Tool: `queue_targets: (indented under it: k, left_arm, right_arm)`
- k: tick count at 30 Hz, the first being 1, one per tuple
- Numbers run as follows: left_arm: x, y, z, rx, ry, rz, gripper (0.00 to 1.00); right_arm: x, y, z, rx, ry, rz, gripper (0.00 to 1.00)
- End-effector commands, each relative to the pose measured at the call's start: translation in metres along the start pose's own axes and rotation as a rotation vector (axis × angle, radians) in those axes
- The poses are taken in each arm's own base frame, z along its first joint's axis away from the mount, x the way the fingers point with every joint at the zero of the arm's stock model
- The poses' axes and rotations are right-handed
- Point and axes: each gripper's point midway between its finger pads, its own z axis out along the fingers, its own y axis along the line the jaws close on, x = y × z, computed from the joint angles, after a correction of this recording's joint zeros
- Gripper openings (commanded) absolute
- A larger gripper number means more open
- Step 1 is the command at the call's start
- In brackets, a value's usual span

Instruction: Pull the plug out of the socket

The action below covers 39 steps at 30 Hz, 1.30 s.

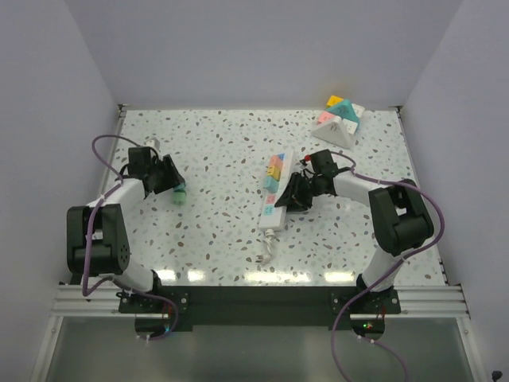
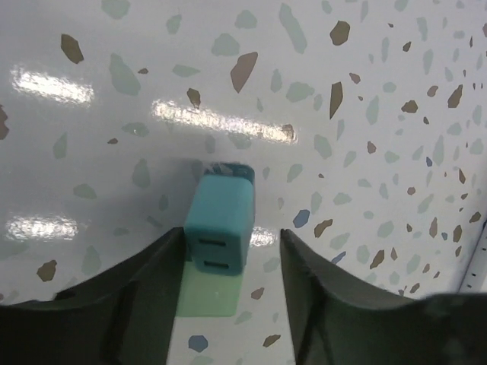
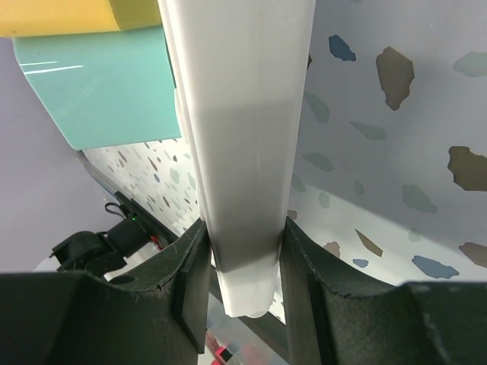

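Plug (image 2: 221,217): teal block-shaped plastic with a separate green block beside it, lying flat on the table. It sits between the fingers of the left tool, close against one finger, with a gap to the other. Two dark slots show on the face turned toward the wrist. It is well apart from the power strip.

Left tool (image 1: 172,188): dark, two-fingered, fingers spread wider than the plug and resting low over the table.

Power strip (image 1: 275,191): long white plastic bar with pastel socket panels in pink, yellow, teal and blue, lying lengthways on the table. A short white cord (image 1: 266,251) curls from its near end.

Right tool (image 3: 243,251): dark, two-fingered, pressed together on the power strip, gripping it across its thickness. Teal and yellow panels lie just beyond the fingertips in the wrist view.

Table (image 1: 215,159): white terrazzo-pattern surface with grey, brown and blue-green flecks.

Pyramid puzzles (image 1: 340,119): multicoloured, triangular, standing beyond the right tool near the far corner, well apart from it.
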Motion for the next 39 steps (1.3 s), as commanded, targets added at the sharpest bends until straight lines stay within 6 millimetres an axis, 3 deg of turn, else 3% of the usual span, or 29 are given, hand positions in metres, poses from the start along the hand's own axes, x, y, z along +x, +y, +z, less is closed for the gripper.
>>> queue_targets:
  k: [1,2,5,8,10,13,14,16,17,19,23,33,36,39]
  left_arm:
    - [-0.026,-0.016,0.001,0.065,-0.07,0.03,0.62]
    - [-0.026,-0.014,0.001,0.053,-0.071,0.025,0.77]
    - [-0.029,-0.008,-0.006,0.007,-0.092,0.014,1.0]
    - [-0.037,-0.023,-0.024,0.042,-0.144,0.017,1.0]
    - [-0.043,-0.056,-0.039,0.15,-0.179,0.059,1.0]
    - [-0.022,-0.123,-0.047,0.349,-0.117,0.154,1.0]
    - [-0.006,-0.152,-0.051,0.432,-0.087,0.196,1.0]
    - [0.006,-0.188,-0.054,0.553,-0.072,0.229,1.0]
    - [0.023,-0.208,-0.057,0.609,-0.041,0.265,1.0]
    - [0.044,-0.229,-0.05,0.651,0.009,0.304,1.0]
    - [0.068,-0.244,-0.027,0.675,0.074,0.326,1.0]
    - [0.092,-0.267,0.007,0.677,0.142,0.325,0.99]
    - [0.097,-0.267,0.015,0.664,0.152,0.295,0.92]
    - [0.104,-0.267,0.017,0.667,0.172,0.288,0.73]
  right_arm:
    - [0.01,-0.071,-0.001,0.306,-0.008,0.032,0.0]
    - [0.011,-0.067,0.0,0.292,-0.003,0.021,0.0]
    - [0.01,-0.059,-0.003,0.29,-0.007,-0.016,0.0]
    - [0.011,-0.051,-0.004,0.289,-0.001,-0.046,0.0]
    - [0.01,-0.044,-0.003,0.286,-0.005,-0.06,0.0]
    - [0.014,-0.031,0.003,0.272,0.003,-0.078,0.0]
    - [0.014,-0.029,0.004,0.268,0.001,-0.082,0.0]
    - [0.015,-0.023,0.008,0.264,0.003,-0.087,0.0]
    - [0.015,-0.021,0.008,0.26,0.002,-0.088,0.0]
    - [0.016,-0.016,0.011,0.253,0.005,-0.095,0.0]
    - [0.017,-0.004,0.015,0.235,0.002,-0.115,0.0]
    - [0.028,0.015,0.024,0.211,0.0,-0.138,0.0]
    - [0.027,0.019,0.025,0.206,-0.008,-0.141,0.0]
    - [0.027,0.021,0.025,0.206,-0.015,-0.143,0.0]
